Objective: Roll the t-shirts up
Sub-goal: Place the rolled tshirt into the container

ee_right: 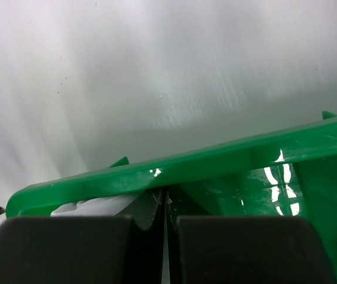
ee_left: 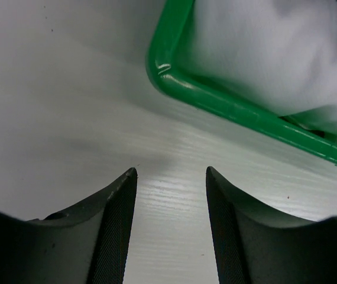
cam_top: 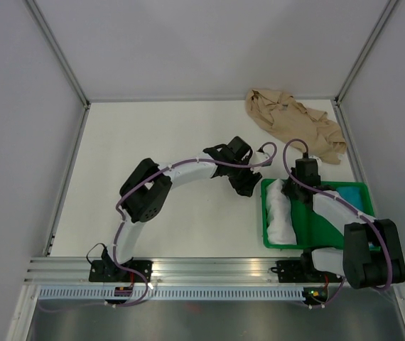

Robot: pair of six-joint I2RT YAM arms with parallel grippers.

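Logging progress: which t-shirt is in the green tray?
The white t-shirt: a long bundle lying in the left side of the green tray. The tan t-shirt lies crumpled on the table at the far right corner, outside the tray.

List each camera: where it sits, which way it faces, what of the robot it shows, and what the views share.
Top: above and behind the bases, looking down at the table, left arm, right arm, tan shirt, and white shirt in the tray.
Left wrist: low over the table, facing the tray's corner and the white shirt; left jaws open, empty.
Right wrist: low at the tray, facing across its rim; right jaws shut.
Shared: all three show the tray and white shirt.
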